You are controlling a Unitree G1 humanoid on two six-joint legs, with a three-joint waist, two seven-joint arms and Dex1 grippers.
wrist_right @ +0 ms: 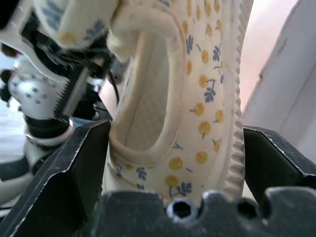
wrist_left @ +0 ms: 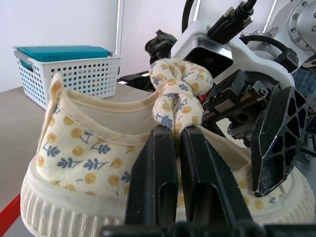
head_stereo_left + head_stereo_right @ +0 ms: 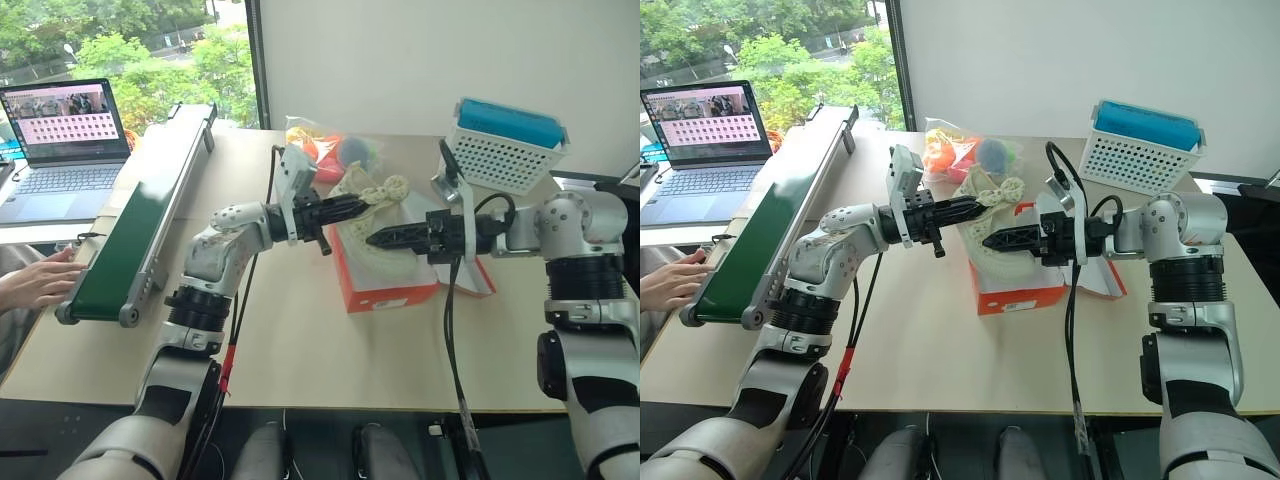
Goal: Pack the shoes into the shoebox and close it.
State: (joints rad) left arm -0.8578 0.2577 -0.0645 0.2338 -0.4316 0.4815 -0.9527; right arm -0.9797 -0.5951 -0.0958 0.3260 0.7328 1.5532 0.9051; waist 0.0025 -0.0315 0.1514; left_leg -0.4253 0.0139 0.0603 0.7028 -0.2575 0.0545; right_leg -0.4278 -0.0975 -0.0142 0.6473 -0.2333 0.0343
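Nearest on the left, a person's hand [image 3: 40, 282] rested at the counter's [image 3: 300, 350] near left edge, beside a green conveyor belt [image 3: 135, 225] that ran toward the far side, with an open laptop [image 3: 62, 140] farther left. To its right, the left pincer [image 3: 352, 208] pointed rightward with its fingers [image 2: 158, 182] pressed together on the knotted lace of a cream, flower-printed shoe [image 2: 98, 163], holding it above the orange-red shoebox [image 3: 385, 285], which sat open at the counter's middle. White paper appeared to lie inside the shoebox, partly hidden by the arms. Behind the shoebox, at the far side, lay a clear bag of orange and pink items [image 3: 330, 150]. From the right, the right pincer [image 3: 385, 240] pointed leftward, its jaws spread wide on either side of the held shoe's toe end without clearly touching it. At the far right stood a white perforated basket [image 3: 505, 150] with a blue top.
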